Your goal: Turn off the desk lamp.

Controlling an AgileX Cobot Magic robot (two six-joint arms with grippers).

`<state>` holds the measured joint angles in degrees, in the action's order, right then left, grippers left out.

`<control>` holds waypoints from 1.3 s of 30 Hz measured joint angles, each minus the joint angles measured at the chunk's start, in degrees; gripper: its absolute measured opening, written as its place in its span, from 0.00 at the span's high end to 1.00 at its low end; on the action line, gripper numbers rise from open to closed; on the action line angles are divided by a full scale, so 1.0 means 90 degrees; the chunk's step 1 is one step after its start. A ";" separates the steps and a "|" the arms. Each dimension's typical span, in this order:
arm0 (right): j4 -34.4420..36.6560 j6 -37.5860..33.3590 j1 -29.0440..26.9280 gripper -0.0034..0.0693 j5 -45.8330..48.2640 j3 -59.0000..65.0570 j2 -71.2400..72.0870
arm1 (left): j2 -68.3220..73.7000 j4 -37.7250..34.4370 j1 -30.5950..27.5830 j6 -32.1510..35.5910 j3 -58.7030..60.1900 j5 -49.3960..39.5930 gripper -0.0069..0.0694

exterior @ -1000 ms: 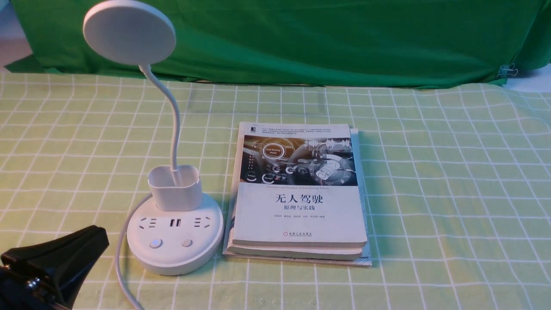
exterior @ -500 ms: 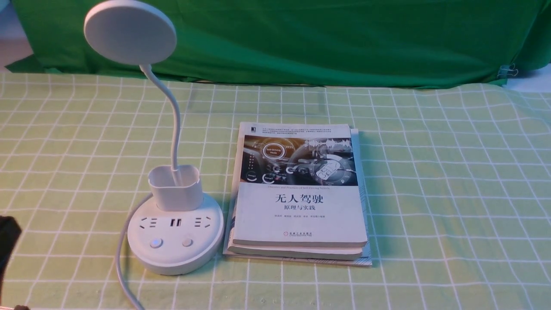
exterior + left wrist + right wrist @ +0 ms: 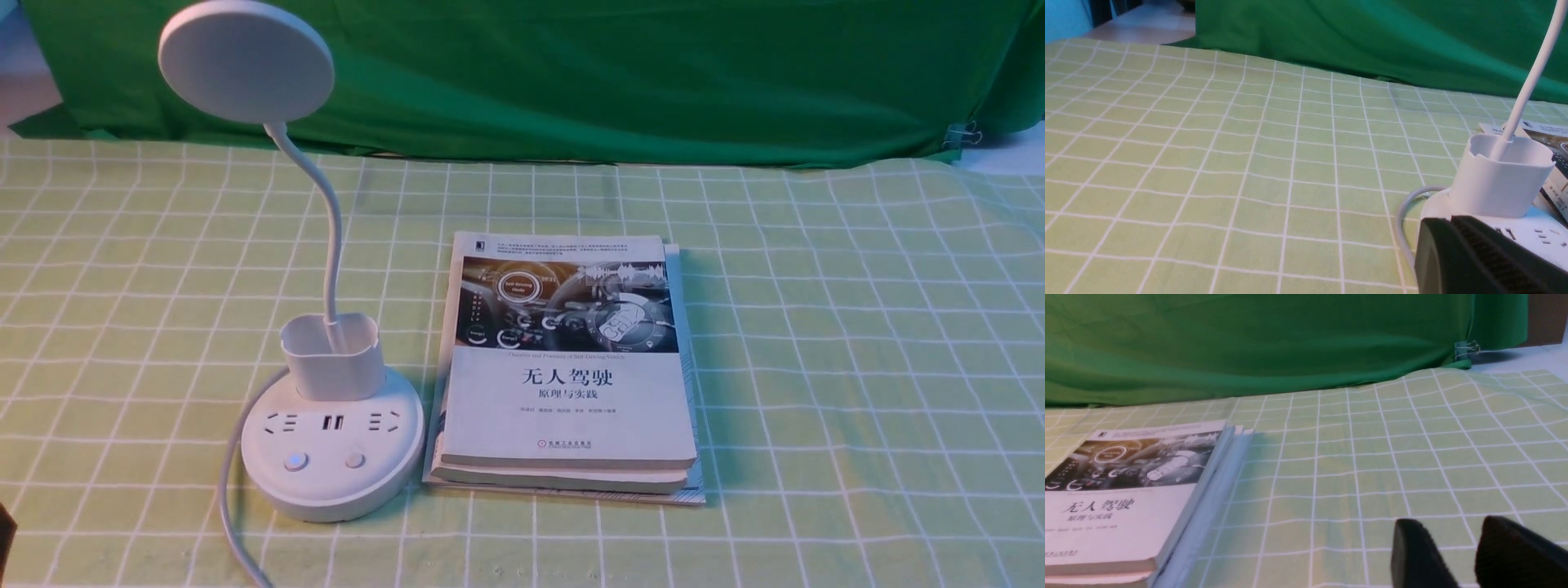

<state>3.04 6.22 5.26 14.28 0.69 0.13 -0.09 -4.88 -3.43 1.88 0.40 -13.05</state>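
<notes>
Lamp (image 3: 332,367) upright on checked cloth (image 3: 816,327), at 9 o'clock of book (image 3: 571,408).
The base (image 3: 331,469) is set just beside the book's edge; the disc head (image 3: 245,61) is raised at 11 o'clock of the cup (image 3: 332,371). Left gripper (image 3: 1470,257) is seen low at 8 o'clock of the base, apart from it; it is shut, pinching nothing. Right gripper (image 3: 1466,555) is held slightly spread, pinching nothing, toward 4 o'clock of the book.

White desk lamp (image 3: 333,359), green-checked cloth (image 3: 816,367)
</notes>
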 joint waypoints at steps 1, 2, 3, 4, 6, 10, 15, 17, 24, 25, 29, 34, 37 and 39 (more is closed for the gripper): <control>0.0000 -0.0006 0.0000 0.63 0.0000 0.0000 0.0000 | 0.0000 0.0000 0.0000 0.0000 0.0000 -0.0005 0.91; 0.0000 -0.0007 0.0000 0.63 0.0000 0.0000 0.0000 | 0.0000 0.0000 0.0000 0.0000 0.0000 -0.0010 0.91; 0.0000 -0.0002 0.0000 0.63 0.0000 0.0000 0.0000 | 0.0000 0.0000 0.0000 0.0000 0.0000 -0.0012 0.91; 0.0000 -0.0002 0.0000 0.63 0.0000 0.0000 0.0000 | 0.0000 0.0000 0.0000 0.0000 0.0000 -0.0012 0.91; 0.0000 -0.0002 0.0000 0.63 0.0000 0.0000 0.0000 | 0.0000 0.0000 0.0000 0.0000 0.0000 -0.0012 0.91; 0.0000 -0.0002 0.0000 0.63 0.0000 0.0000 0.0000 | 0.0000 0.0059 0.0000 0.0000 0.0000 -0.0014 0.91; 0.0000 -0.0002 0.0000 0.63 -0.0004 0.0000 0.0000 | 0.0000 0.0117 0.0000 0.0000 0.0000 -0.0019 0.91; 0.0000 0.0000 0.0000 0.63 -0.0004 0.0000 0.0000 | 0.0000 0.0120 0.0000 0.0000 0.0000 -0.0022 0.91; 0.0000 -0.0004 0.0000 0.63 -0.0004 0.0000 0.0000 | 0.0000 0.0125 0.0000 0.0000 0.0000 -0.0035 0.91; 0.0000 -0.0004 0.0000 0.63 -0.0004 0.0000 0.0000 | 0.0000 0.0134 0.0000 0.0000 0.0000 -0.0035 0.91; 0.0000 0.0002 0.0000 0.63 -0.0004 0.0000 0.0000 | 0.0000 0.0141 0.0000 0.0000 0.0000 -0.0035 0.91; 0.0000 -0.0006 0.0000 0.63 -0.0004 0.0000 0.0000 | 0.0000 0.0141 0.0000 0.0000 0.0000 -0.0035 0.91; 0.0000 -0.0002 0.0000 0.63 -0.0004 0.0000 0.0000 | 0.0000 0.0141 0.0000 0.0000 0.0000 -0.0035 0.91; 0.0000 -0.0007 0.0000 0.63 -0.0004 0.0000 0.0000 | 0.0000 0.0141 0.0000 0.0000 0.0000 -0.0035 0.91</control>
<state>3.04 6.16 5.26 14.25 0.69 0.13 -0.09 -3.62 -3.43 1.88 0.40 -13.36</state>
